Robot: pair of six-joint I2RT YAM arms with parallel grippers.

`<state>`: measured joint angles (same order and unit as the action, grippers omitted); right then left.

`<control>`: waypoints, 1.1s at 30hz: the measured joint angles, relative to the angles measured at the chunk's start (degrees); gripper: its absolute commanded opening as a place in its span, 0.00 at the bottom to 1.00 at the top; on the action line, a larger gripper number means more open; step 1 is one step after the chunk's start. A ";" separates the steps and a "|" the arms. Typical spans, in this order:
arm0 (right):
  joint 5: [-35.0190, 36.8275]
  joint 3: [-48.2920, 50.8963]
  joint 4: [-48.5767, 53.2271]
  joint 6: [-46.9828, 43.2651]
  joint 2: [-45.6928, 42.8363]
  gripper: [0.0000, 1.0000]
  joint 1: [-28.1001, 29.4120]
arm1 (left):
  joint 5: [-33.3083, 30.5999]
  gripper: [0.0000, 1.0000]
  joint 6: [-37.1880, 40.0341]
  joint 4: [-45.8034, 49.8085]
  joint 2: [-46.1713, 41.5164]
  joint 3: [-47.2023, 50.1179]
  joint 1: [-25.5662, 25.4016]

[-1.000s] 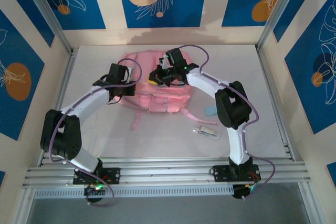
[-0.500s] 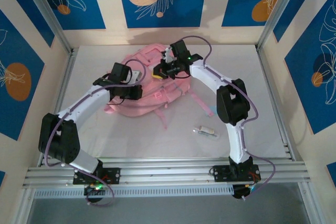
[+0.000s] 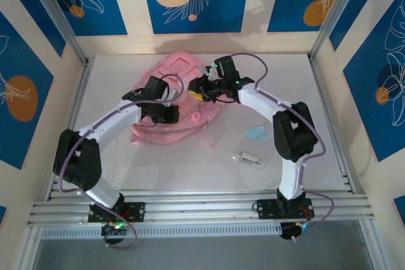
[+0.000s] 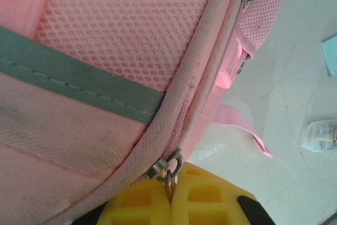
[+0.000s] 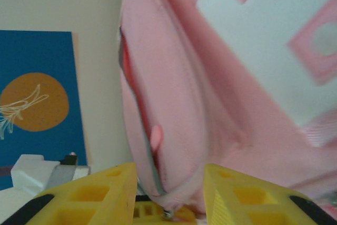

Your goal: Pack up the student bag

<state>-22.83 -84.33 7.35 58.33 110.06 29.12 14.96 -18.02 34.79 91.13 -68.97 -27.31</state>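
Pinching small metal zip pull [image 4: 164, 167] of large soft pink fabric backpack [image 3: 177, 71], left gripper [image 4: 171, 184] is clamping fully narrow. Right gripper [image 5: 168, 183] is standing part-open, bag seam lying between its yellow fingers [image 5: 89, 193]. Backpack is lying mid-table between both arms.

Risk: thin pull slipping free under tug, or unheld fabric sagging and hiding pocket mouth.

White marble-look tabletop [image 3: 285, 86] is bearing everything; blue leaf-print wall panels [image 3: 190, 4] are enclosing cell.

Bright, even overhead light cast soft shadows on the white tabletop [image 3: 190, 162]. The right wrist view was blurred; the left wrist's was sharp.
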 measured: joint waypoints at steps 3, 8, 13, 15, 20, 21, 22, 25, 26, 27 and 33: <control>-1.05 0.37 -2.05 2.43 0.87 0.39 2.10 | 0.00 0.00 -1.01 -0.07 0.00 0.00 -1.11; -1.14 1.92 -5.51 5.33 1.81 0.40 2.67 | -0.92 0.00 -2.69 0.20 -0.04 0.02 -1.66; -0.37 7.65 -7.76 5.38 -0.20 0.42 2.69 | -1.73 0.00 -3.15 -0.04 -0.02 0.09 -2.34; 0.22 9.27 -6.91 4.72 -1.97 0.42 2.67 | -1.73 0.00 -3.37 -0.11 0.00 0.17 -2.49; 1.18 11.63 -4.28 3.61 -4.92 0.43 2.67 | -1.49 0.00 -4.20 -1.46 0.00 0.17 -2.78; 1.20 11.78 -4.28 3.63 -4.94 0.43 2.69 | -1.49 0.00 -4.22 -1.62 0.00 0.17 -2.89; 1.22 11.82 -4.26 3.65 -4.70 0.43 2.73 | -1.46 0.00 -4.26 -1.79 0.00 0.17 -3.02; 1.18 11.80 -5.29 3.91 -3.39 0.41 3.06 | -1.49 0.00 -4.46 -2.27 0.00 0.17 -3.54; 1.09 11.63 -5.84 4.15 -2.75 0.40 3.19 | -1.55 0.00 -4.50 -2.38 0.02 0.17 -3.74; 0.92 11.21 -6.54 4.28 -1.95 0.36 3.32 | -1.55 0.00 -4.59 -2.36 0.02 0.22 -3.89; -0.31 9.42 -7.78 4.90 0.66 0.00 3.54 | -3.74 0.00 -3.76 -1.81 0.04 1.01 -4.22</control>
<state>-23.14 -74.91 -0.43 63.22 110.72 32.67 11.22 -21.78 32.97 91.18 -67.96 -31.53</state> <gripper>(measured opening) 0.060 0.045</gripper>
